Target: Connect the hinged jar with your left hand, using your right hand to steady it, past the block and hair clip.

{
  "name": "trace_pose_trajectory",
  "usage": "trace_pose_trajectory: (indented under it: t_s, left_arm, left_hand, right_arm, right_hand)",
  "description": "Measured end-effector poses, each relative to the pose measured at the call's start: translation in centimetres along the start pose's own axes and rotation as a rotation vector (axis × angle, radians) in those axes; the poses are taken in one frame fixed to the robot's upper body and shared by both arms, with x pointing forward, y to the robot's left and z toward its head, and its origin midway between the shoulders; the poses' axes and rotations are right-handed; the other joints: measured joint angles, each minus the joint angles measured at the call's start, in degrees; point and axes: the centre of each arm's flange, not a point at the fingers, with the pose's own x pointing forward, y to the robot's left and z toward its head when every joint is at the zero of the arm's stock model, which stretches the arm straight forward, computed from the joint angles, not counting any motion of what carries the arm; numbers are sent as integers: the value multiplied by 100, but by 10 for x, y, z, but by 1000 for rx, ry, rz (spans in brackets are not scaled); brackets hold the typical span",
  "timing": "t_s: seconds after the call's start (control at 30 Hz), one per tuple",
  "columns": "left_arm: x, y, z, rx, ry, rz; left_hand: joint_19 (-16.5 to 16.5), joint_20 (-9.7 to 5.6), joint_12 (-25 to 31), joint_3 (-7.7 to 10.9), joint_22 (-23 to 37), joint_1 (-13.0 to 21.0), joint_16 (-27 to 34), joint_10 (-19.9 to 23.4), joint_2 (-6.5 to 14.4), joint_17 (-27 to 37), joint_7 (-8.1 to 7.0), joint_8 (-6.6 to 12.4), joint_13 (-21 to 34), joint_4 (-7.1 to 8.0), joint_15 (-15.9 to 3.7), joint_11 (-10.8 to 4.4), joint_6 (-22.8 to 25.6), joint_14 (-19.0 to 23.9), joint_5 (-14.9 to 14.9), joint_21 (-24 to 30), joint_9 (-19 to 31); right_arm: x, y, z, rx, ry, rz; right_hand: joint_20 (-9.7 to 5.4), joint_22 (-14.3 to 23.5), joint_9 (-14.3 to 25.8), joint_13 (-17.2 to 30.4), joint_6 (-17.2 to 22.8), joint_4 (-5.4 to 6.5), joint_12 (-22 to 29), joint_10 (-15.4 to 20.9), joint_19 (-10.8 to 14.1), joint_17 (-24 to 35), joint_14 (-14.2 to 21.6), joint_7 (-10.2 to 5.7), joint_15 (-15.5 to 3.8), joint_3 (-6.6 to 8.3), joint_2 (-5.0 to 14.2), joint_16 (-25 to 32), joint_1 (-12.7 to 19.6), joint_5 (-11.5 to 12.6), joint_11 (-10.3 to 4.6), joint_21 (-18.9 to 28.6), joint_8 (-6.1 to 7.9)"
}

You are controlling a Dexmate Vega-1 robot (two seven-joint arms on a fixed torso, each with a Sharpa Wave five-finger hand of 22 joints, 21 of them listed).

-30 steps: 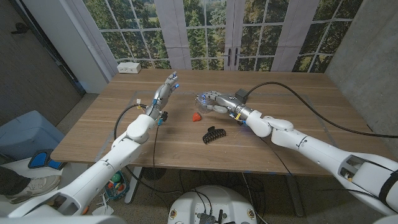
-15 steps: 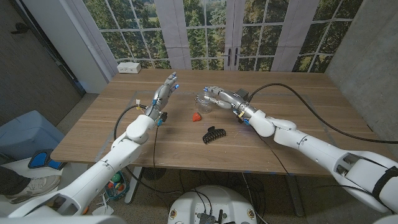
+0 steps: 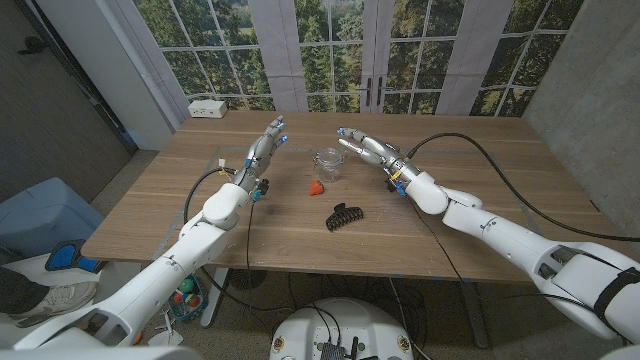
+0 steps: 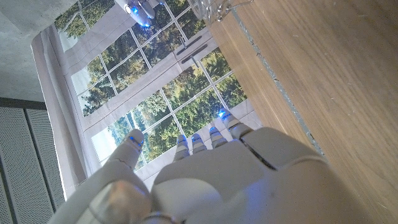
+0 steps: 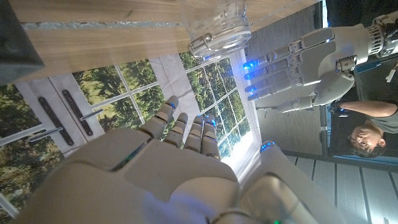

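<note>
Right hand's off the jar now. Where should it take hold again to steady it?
Grip the jar around its glass body below the lid, coming in from the robot's right, where the right hand hovers open. It stands upright, and the block and hair clip lie nearer the robot, leaving that side free.

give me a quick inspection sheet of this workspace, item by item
surface: wooden table, bare wood over most of it
job's things: clear jar stands upright at mid-table, touched by neither hand
clutter: red block and black hair clip lie nearer the robot than the jar
hands: left hand open, raised left of the jar; right hand open, just right of the jar, fingers apart
cables: black cable loops across the table's right side to the right arm; another hangs along the left arm
surroundings: windows with trees behind; white box at the far left corner; a person in the right wrist view
</note>
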Motion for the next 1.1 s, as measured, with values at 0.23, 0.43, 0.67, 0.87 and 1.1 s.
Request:
trace_pose_trajectory:
  t_s: [0.23,0.43,0.67,0.87,1.1]
  left_arm:
    - [2,0,0,0,1,-1]
    - [4,0,0,1,1,-6]
    - [5,-1,0,1,2,-8]
    - [6,-1,0,2,1,-10]
    - [3,-2,2,3,-2,-14]
  left_hand:
    - [0,0,0,0,0,0,0,0,0,0,0,0,0,0,0,0,0,0,0,0,-6]
    - [0,0,-23,24,0,0,-32,-4,0,1,0,0,0,24,0,-4,0,0,0,-23,-29]
    - [0,0,-23,48,1,0,-32,-21,0,1,0,0,1,1,0,-21,0,0,0,-22,-29]
    - [0,0,-23,71,1,0,-32,-21,0,1,0,0,1,23,0,-21,0,0,0,-22,-28]
    - [0,0,-23,71,1,0,-32,-21,0,2,0,0,1,23,0,-21,0,0,0,-22,-28]
  right_arm:
    - [1,-5,-6,58,33,4]
    - [0,-20,-10,116,62,-35]
    - [-2,-25,-15,185,91,-45]
    - [-5,-31,-19,254,119,-60]
    - [-8,-34,-23,318,143,-72]
  right_hand:
    - [0,0,-28,0,44,0,24,53,0,-26,0,43,0,0,-45,0,-91,0,53,-22,27]
    - [-40,1,-27,-22,74,0,24,84,41,-53,0,74,0,0,-45,0,-91,0,84,-22,27]
    - [0,1,-27,-26,106,0,45,84,85,-53,3,61,-2,0,-45,0,-90,1,84,-43,27]
    - [-19,1,-27,-26,127,0,45,115,104,-80,36,82,-8,0,-43,-37,-92,1,114,-43,68]
    - [-19,2,-27,-26,146,7,45,135,103,-105,45,102,0,41,8,-46,-143,4,135,-65,68]
